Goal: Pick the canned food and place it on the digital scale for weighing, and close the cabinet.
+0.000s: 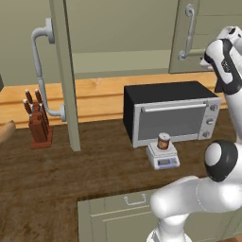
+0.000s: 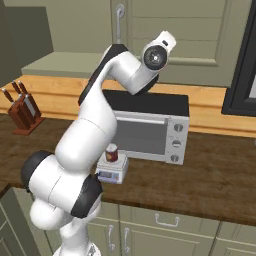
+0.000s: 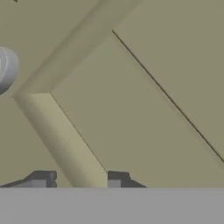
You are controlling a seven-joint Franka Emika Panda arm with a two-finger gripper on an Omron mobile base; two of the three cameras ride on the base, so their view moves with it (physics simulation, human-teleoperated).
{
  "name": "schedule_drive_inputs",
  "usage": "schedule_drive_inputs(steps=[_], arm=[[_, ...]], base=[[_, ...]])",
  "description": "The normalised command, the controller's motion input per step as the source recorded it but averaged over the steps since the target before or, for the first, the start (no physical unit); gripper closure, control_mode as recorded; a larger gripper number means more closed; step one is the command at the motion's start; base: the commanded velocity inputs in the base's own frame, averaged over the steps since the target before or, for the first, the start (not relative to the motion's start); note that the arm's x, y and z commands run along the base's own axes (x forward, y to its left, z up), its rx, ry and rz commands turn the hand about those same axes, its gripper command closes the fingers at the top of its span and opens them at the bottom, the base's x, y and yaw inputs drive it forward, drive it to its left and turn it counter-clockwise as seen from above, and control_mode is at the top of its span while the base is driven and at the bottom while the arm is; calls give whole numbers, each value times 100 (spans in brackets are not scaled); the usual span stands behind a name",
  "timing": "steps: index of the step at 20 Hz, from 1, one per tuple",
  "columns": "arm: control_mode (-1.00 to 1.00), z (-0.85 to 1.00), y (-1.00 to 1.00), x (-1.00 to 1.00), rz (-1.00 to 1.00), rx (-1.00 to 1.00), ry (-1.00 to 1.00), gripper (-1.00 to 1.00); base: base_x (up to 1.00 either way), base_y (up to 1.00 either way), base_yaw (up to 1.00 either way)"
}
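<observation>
The canned food (image 1: 163, 141) (image 2: 112, 152), dark red-brown with a silvery top, stands upright on the white digital scale (image 1: 163, 160) (image 2: 111, 174) in front of the toaster oven. The cabinet's left door (image 1: 65, 71) stands open, seen edge-on, with its bar handle (image 1: 40, 71) facing left. The right door (image 1: 208, 19) (image 2: 150, 20) is nearly flush. My arm reaches up to that right door. In the hand view my gripper (image 3: 78, 181) is open and holds nothing, and its tips are close to the door panel (image 3: 131, 118).
A silver-and-black toaster oven (image 1: 170, 113) (image 2: 150, 125) sits behind the scale. A knife block (image 1: 38, 124) (image 2: 22, 112) stands at the left of the wooden counter (image 1: 71, 175). Drawers (image 2: 165, 220) lie below. A dark framed panel (image 2: 245, 60) is at the right.
</observation>
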Motion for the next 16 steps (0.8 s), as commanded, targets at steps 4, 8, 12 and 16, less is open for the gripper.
schedule_drive_inputs(steps=[4,8,12,16], arm=[[-100,-49,11,81,0,-5,4,-100],[-100,-94,23,13,2,-9,-3,-100],[-100,-77,10,-91,11,-2,-41,-100],[-100,-29,0,-100,6,0,-57,-100]], base=[[0,0,0],[0,0,0],[0,0,0],[0,0,0]])
